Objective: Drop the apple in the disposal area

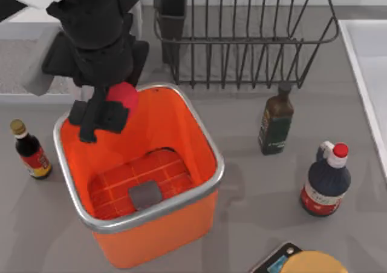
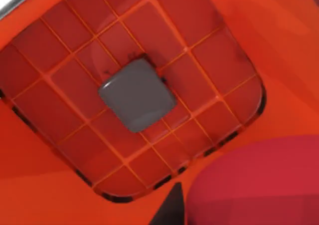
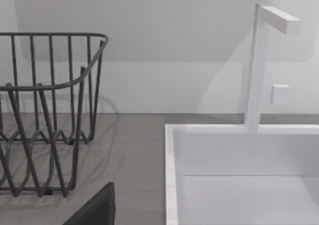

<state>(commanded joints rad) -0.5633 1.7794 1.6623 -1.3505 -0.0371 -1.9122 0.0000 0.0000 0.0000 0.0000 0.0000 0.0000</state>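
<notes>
You had the left gripper [image 1: 107,108] positioned over the far-left corner of the bin [image 1: 208,141], with its fingers [image 1: 91,117] closed on the apple [image 1: 123,95]. The apple sat just inside the silver rim, above the orange wall rather than the middle of the floor. The left wrist view looked straight down onto the gridded floor and its grey patch [image 2: 137,95], with the apple [image 2: 259,185] at the near edge.

For a clean release, you would have done well to carry the apple a little toward the bin's centre, then part the fingers fully so that it fell clear of the rim. The right arm stood parked near the dish rack [image 3: 45,115] and the sink [image 3: 239,175].
</notes>
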